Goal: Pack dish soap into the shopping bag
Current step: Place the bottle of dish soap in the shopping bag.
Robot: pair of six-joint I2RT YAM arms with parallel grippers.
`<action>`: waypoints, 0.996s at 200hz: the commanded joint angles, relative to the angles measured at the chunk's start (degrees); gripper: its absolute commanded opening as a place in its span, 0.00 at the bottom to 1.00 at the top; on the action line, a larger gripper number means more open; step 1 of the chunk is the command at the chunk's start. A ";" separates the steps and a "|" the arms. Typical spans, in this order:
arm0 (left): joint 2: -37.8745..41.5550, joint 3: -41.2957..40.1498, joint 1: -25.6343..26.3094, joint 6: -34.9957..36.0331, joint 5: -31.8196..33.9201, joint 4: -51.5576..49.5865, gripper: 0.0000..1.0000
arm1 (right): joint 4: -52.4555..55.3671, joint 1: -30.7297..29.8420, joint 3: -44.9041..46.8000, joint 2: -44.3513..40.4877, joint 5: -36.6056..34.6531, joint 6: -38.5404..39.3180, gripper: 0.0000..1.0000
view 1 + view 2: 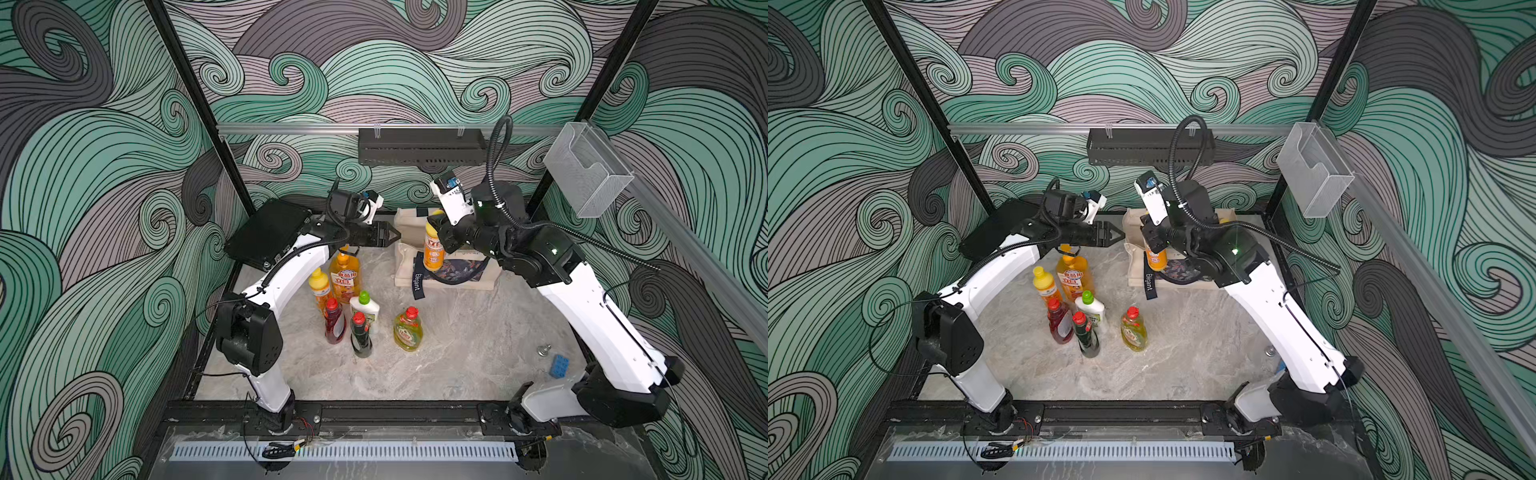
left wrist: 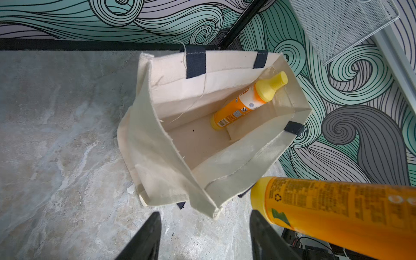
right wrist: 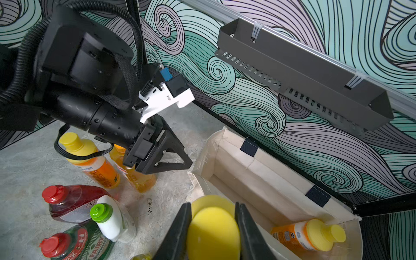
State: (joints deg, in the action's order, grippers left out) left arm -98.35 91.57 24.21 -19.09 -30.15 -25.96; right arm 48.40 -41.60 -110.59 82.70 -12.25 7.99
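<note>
In both top views the right gripper (image 1: 435, 226) pinches an orange bottle (image 1: 433, 255) close by the tote bag (image 1: 405, 268); six bottles (image 1: 365, 309) crowd the marble table (image 1: 478, 340). Left wrist: the left gripper (image 2: 205, 212) is spread beside the bag, with a second orange bottle (image 2: 238, 108) lying inside. Right wrist: a swirl-patterned wall (image 3: 247, 90) stands behind.

Soft, even light is coming from overhead, leaving only faint shadows on the desk (image 1: 465, 357) in front of the shopping bag (image 1: 405, 266). Both top views are rendering fine detail rather softly. Near the bag's rim, the close orange bottle (image 3: 213, 231) is showing slightly soft.
</note>
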 commanded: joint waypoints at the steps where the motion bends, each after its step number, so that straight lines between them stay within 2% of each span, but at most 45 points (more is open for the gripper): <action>1: 1.66 0.59 0.36 0.36 0.80 -0.85 0.62 | -3.63 0.21 -4.34 -0.07 -2.38 1.13 0.00; 60: 0.52 1.07 0.36 0.11 0.60 -0.85 0.62 | -1.75 1.56 -9.99 2.16 -3.08 2.46 0.00; 135: -0.23 1.77 0.45 -0.01 0.53 -0.85 0.62 | -1.80 8.02 -12.48 4.33 -1.29 1.45 0.00; 199: -0.82 2.91 0.91 -0.03 -0.26 -1.89 0.62 | -6.09 13.56 -7.82 4.67 -3.25 1.59 0.00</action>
State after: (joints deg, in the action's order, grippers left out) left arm -98.78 91.70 24.29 -19.11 -29.82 -26.22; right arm 51.29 -29.65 -119.50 88.97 -13.28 9.02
